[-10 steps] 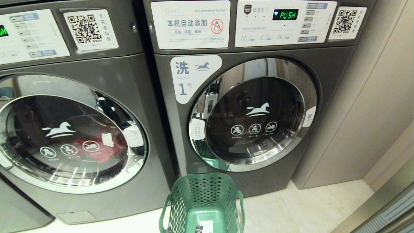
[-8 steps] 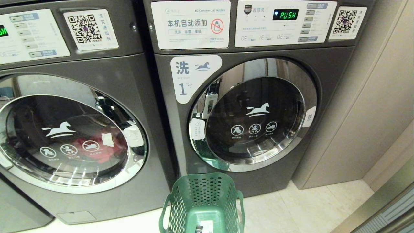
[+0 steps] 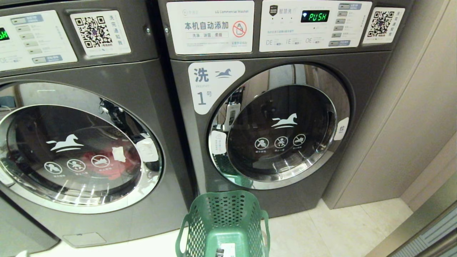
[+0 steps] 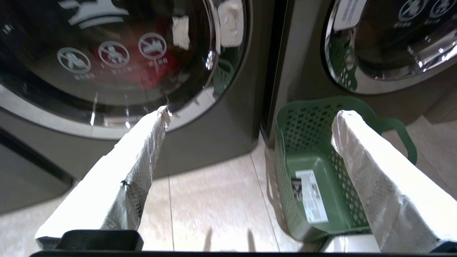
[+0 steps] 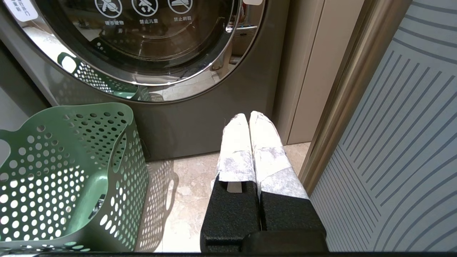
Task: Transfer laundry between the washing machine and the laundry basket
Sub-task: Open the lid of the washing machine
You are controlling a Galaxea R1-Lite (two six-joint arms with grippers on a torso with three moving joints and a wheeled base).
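Left hand (image 4: 250, 117) spread wide, right hand (image 5: 249, 119) closed empty, green perforated laundry basket (image 3: 225, 221) bare inside

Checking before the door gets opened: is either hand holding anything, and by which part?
Nothing is held. The left hand is open and empty; the right hand is shut on nothing.

Green perforated laundry basket (image 3: 225, 221), red-pink laundry (image 3: 117, 166), dark grey washing machine (image 3: 117, 82)
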